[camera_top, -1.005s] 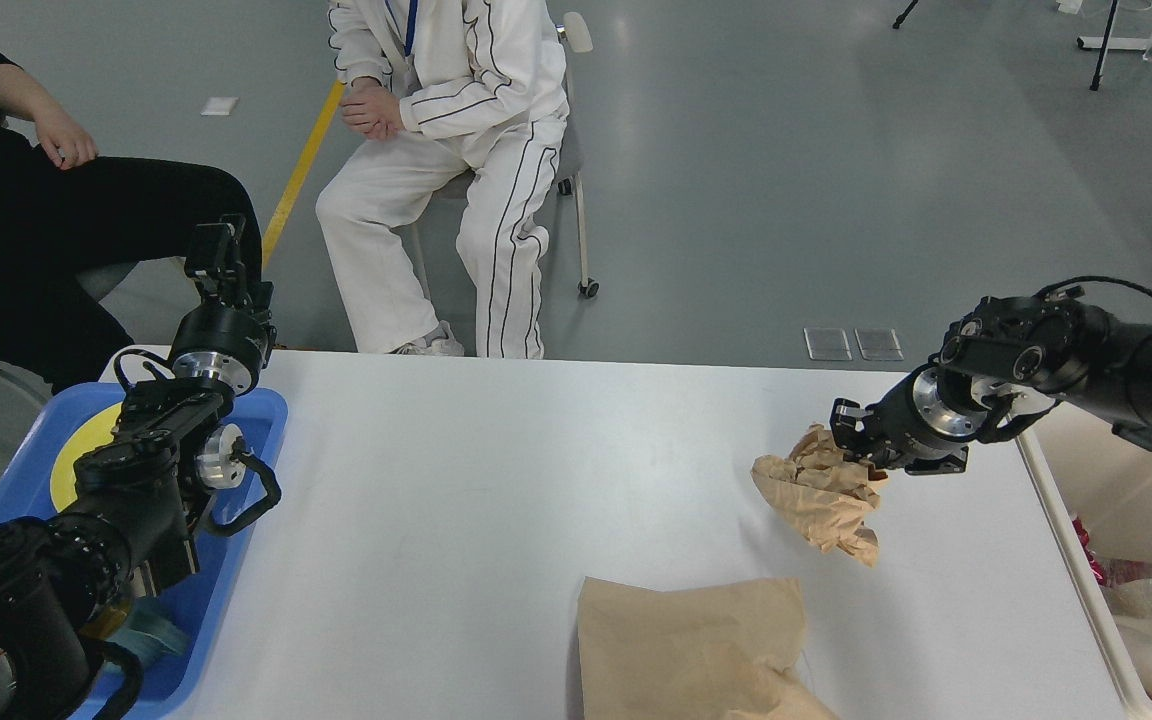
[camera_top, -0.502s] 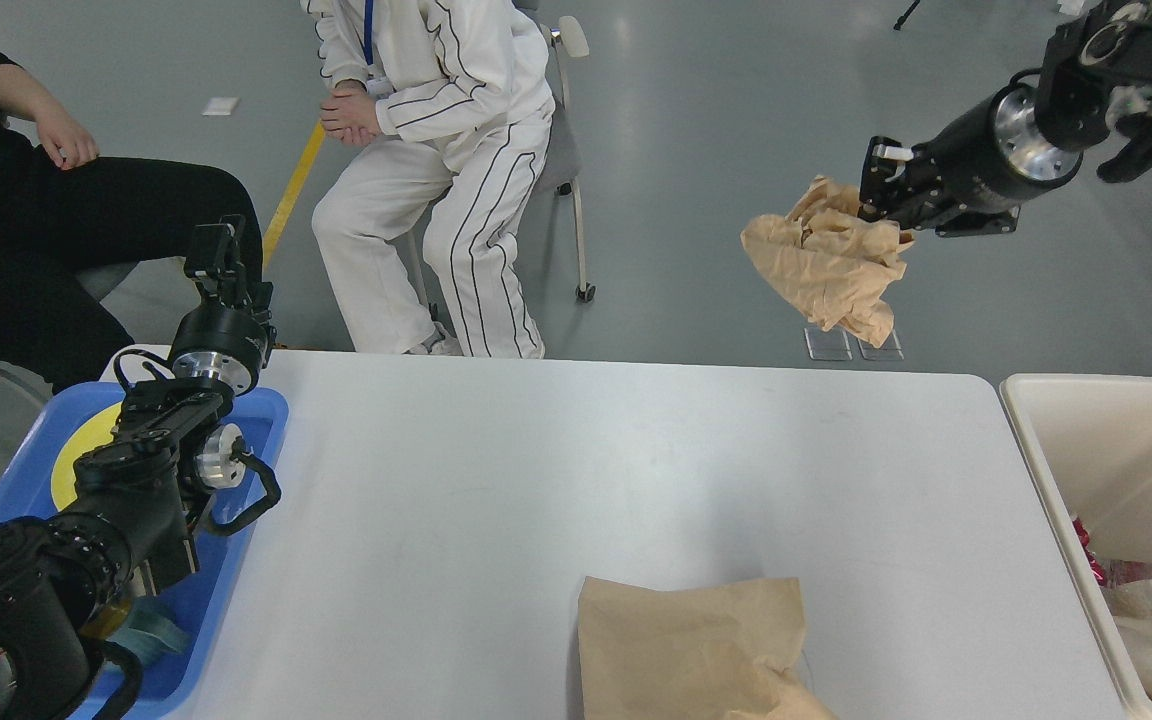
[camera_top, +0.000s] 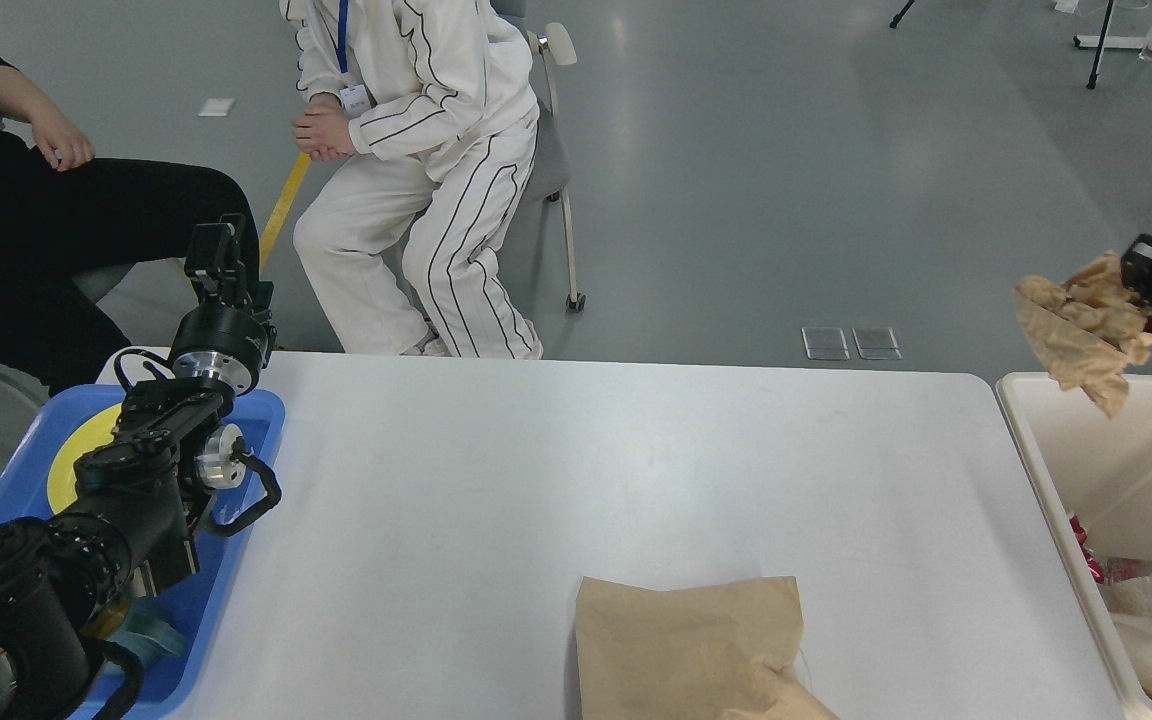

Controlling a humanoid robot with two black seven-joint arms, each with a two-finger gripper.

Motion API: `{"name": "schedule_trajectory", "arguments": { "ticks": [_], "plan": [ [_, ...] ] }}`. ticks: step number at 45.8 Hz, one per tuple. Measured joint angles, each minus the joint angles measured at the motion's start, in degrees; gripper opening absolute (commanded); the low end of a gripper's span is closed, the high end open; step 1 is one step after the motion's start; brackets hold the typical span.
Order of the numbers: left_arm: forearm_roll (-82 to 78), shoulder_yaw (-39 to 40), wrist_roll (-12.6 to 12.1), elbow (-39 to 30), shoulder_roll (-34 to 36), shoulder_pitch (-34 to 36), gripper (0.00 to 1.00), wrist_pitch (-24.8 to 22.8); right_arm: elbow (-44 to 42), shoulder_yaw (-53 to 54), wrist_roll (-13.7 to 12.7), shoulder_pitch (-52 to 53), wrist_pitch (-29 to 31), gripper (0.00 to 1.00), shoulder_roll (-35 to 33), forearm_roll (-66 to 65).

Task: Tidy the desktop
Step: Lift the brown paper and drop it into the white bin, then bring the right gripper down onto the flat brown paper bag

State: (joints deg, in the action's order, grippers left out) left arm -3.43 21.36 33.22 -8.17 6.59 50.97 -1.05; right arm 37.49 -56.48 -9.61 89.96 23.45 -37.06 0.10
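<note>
The white bench (camera_top: 556,480) fills most of the floor in front of me, its top bare apart from a flat brown paper bag (camera_top: 688,648) at its six o'clock edge. Earlier the right arm was low over the bench; now it has risen and moved right to three o'clock, and its right pincer (camera_top: 1151,275) is clamped on the crumpled brown paper (camera_top: 1081,325), which hangs just above the beige bin (camera_top: 1036,440) beside the bench. That pincer is nearly out of sight, so the grip is only probable. At nine o'clock the left arm has not moved: its left pincer (camera_top: 216,250) points up over the blue tray (camera_top: 261,410), and I cannot tell its opening.
</note>
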Motion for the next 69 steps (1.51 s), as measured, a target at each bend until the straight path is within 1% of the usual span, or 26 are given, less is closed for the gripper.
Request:
{"name": "schedule_trajectory", "arguments": {
  "ticks": [4, 5, 6, 9, 10, 11, 17, 27, 31, 36, 43, 52, 54, 63, 69],
  "plan": [
    [0.0, 0.0, 0.0, 0.0, 0.0, 0.0, 0.97, 0.0, -4.5, 0.1, 0.0, -7.9, -4.8, 0.00, -1.1, 0.0],
    [0.0, 0.0, 0.0, 0.0, 0.0, 0.0, 0.97, 0.0, -5.5, 0.2, 0.1, -9.8, -5.8, 0.10, -1.3, 0.0],
    [0.0, 0.0, 0.0, 0.0, 0.0, 0.0, 0.97, 0.0, -6.5, 0.3, 0.1, -11.7, -6.8, 0.26, -1.5, 0.0],
    [0.0, 0.0, 0.0, 0.0, 0.0, 0.0, 0.97, 0.0, -9.5, 0.6, 0.1, -17.2, -9.2, 0.83, -1.7, 0.0],
    [0.0, 0.0, 0.0, 0.0, 0.0, 0.0, 0.97, 0.0, -10.8, 0.7, 0.1, -18.8, -9.9, 0.98, -1.8, 0.0],
    [0.0, 0.0, 0.0, 0.0, 0.0, 0.0, 0.97, 0.0, -11.9, 0.8, 0.1, -20.0, -10.4, 1.00, -1.8, 0.0],
    [0.0, 0.0, 0.0, 0.0, 0.0, 0.0, 0.97, 0.0, -17.8, 2.2, 0.3, -26.0, -13.2, 1.00, -1.8, 0.0],
    [0.0, 0.0, 0.0, 0.0, 0.0, 0.0, 0.97, 0.0, -18.5, 4.8, 0.3, -30.2, -13.7, 1.00, -1.8, 0.2],
    [0.0, 0.0, 0.0, 0.0, 0.0, 0.0, 0.97, 0.0, -18.2, 5.0, 0.3, -30.1, -13.5, 1.00, -1.8, 0.3],
    [0.0, 0.0, 0.0, 0.0, 0.0, 0.0, 0.97, 0.0, -15.4, 4.7, 0.3, -28.7, -13.3, 1.00, -1.9, 0.3],
    [0.0, 0.0, 0.0, 0.0, 0.0, 0.0, 0.97, 0.0, -10.8, 2.1, 0.1, -22.0, -11.7, 1.00, -2.7, 0.1],
    [0.0, 0.0, 0.0, 0.0, 0.0, 0.0, 0.97, 0.0, -1.3, -6.2, 0.1, -7.3, -4.8, 1.00, -1.0, -0.2],
    [0.0, 0.0, 0.0, 0.0, 0.0, 0.0, 0.97, 0.0, 1.6, -7.6, 0.1, -3.2, -2.5, 1.00, -0.1, -0.1],
    [0.0, 0.0, 0.0, 0.0, 0.0, 0.0, 0.97, 0.0, 17.6, -10.0, 0.2, 14.9, 11.6, 1.00, 3.4, 0.0],
    [0.0, 0.0, 0.0, 0.0, 0.0, 0.0, 0.97, 0.0, 26.1, -10.1, 0.2, 23.5, 19.4, 1.00, 5.9, 0.0]
  ]
}}
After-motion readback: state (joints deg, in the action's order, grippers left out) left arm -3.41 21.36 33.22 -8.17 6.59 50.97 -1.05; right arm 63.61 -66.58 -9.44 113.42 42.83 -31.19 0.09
